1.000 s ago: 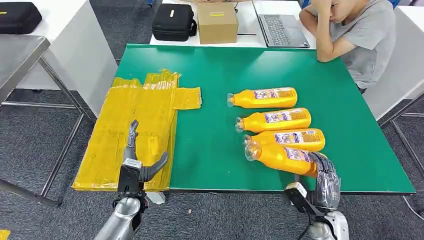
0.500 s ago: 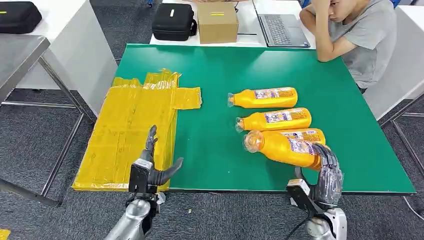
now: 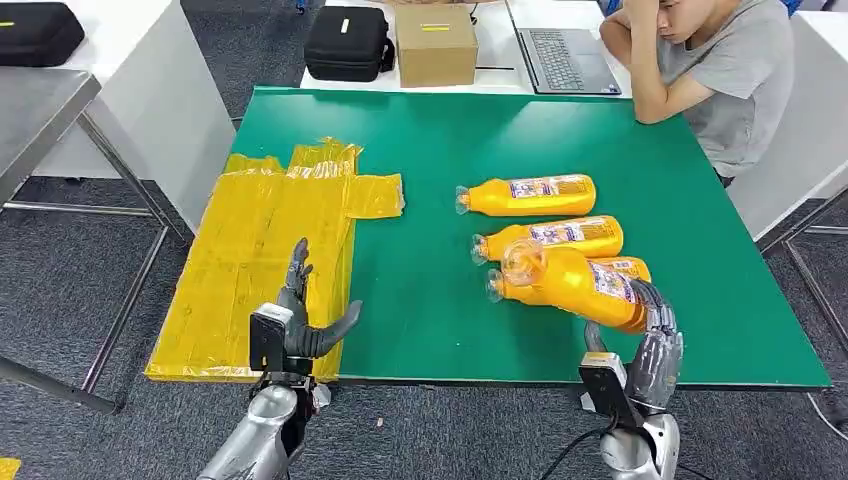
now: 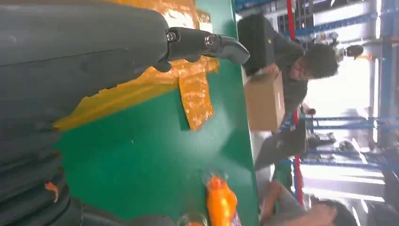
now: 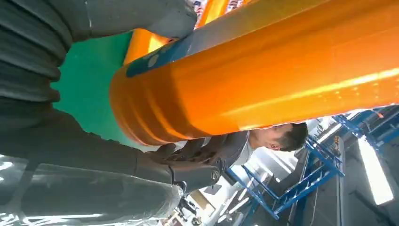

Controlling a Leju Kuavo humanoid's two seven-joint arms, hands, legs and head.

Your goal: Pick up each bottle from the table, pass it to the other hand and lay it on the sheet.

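so the big change: our right hand (image 3: 655, 345) now has the nearest orange bottle (image 3: 570, 283) off the green table (image 3: 440, 150), where a second ago it was still being tipped up in our grip. the fingers are wrapped round the base end and the clear cap end is tipped up and swung toward the middle, hanging over the next bottle (image 3: 620, 268) in the row. in the right wrist view the orange body (image 5: 263, 80) sits snug against the palm, so the grip looks solid to us.

our left hand (image 3: 300, 325) has drifted a little closer too. it hovers at the near table edge over the corner of the yellow sheet (image 3: 270, 240), fingers spread and thumb out, holding nothing.

three more bottles, (image 3: 528, 195) and (image 3: 555, 238), lie untouched further back. a person (image 3: 710, 70) sits at the far right corner, leaning on the table.

our read: pickup of the first bottle is done and the handoff comes next. the two hands are well apart, so the bottle has to travel across before the left one can close on it.
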